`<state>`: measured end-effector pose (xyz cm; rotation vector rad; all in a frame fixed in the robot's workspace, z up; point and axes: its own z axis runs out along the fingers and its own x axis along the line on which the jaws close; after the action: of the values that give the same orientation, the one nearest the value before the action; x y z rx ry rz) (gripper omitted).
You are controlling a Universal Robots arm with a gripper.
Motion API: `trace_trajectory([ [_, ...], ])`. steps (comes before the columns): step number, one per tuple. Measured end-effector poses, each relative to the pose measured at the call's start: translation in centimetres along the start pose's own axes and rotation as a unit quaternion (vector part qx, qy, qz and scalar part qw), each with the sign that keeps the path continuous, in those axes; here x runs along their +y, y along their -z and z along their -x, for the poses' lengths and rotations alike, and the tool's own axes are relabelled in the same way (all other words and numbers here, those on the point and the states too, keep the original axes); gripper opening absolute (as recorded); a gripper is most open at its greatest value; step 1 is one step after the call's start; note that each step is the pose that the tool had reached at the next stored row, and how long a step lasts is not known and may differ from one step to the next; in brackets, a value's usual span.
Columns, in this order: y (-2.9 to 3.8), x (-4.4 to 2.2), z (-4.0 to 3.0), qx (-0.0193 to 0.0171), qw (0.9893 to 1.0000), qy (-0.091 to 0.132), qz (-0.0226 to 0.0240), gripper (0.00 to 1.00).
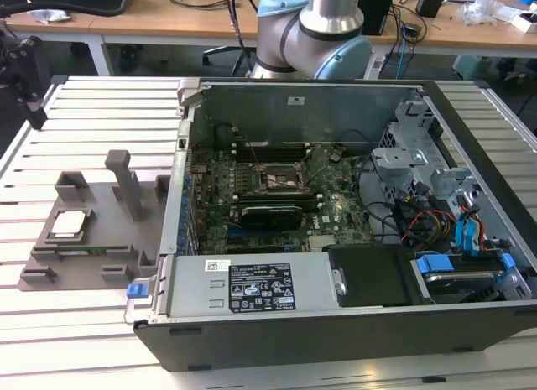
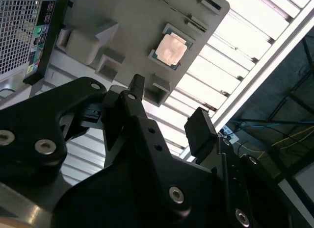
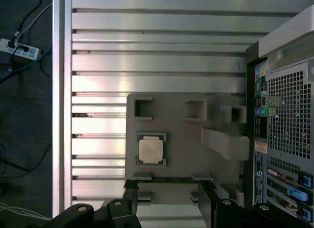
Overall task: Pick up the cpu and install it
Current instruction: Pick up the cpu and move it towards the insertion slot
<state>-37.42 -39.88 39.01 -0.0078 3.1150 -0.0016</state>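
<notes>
First wrist view: the gripper (image 3: 168, 190) hung over the grey fixture (image 3: 184, 142), jaws spread and empty. The cpu (image 3: 150, 150) lay flat in a fixture recess, beside the computer case (image 3: 284, 115)

Shows an open computer case (image 1: 336, 340) lying flat on a slatted metal table (image 1: 109, 96), motherboard (image 1: 331, 210) exposed, square socket frame (image 1: 281, 179) near its middle. Finds the cpu (image 1: 69, 225) resting silvery side up in a grey holder tray (image 1: 101, 214) (just beside the case, on the exterior view's left). Frames the arm's blue-and-silver base (image 1: 323, 29) behind the case.
</notes>
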Motion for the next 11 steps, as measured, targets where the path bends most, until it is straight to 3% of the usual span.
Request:
trace_trajectory([
  [11,-1.22,0.0,-0.03,0.0,1.0,0.0,0.0,0.61],
])
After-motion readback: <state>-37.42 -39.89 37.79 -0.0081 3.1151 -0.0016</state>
